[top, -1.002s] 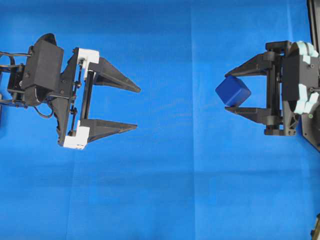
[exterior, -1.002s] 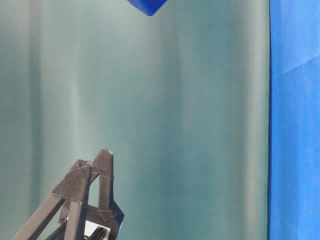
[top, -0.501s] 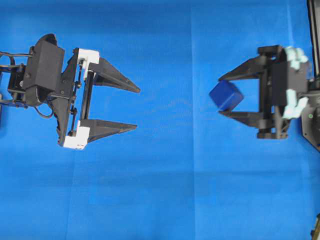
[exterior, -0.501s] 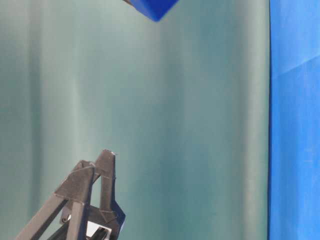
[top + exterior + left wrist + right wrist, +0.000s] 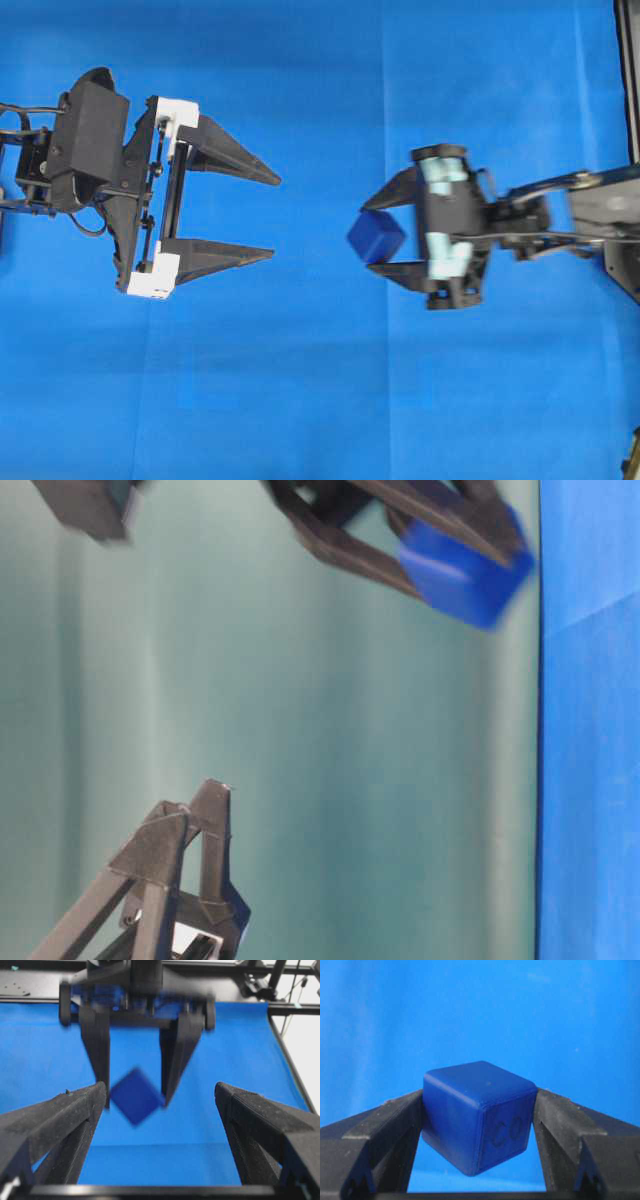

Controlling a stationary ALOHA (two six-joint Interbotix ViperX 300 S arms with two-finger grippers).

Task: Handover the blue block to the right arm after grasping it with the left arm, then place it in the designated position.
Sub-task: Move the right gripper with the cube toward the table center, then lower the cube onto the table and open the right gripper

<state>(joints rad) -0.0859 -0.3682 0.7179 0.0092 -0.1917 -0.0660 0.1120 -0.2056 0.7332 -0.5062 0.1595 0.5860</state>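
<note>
Two right-arm fingers (image 5: 380, 1130) pinch (tilted) blue block (image 5: 477, 1115).

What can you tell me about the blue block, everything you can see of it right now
The blue block is a small dark navy cube with slightly rounded edges and a smooth, matte, plastic-like look. One face carries faint dark handwritten marks. It is clamped between the two black fingers of the right pincer, one on each opposite side, and sits tilted, one corner pointing down. It appears to hang above the bright blue cloth, touching nothing else, facing the open left pincer across a gap.
</note>
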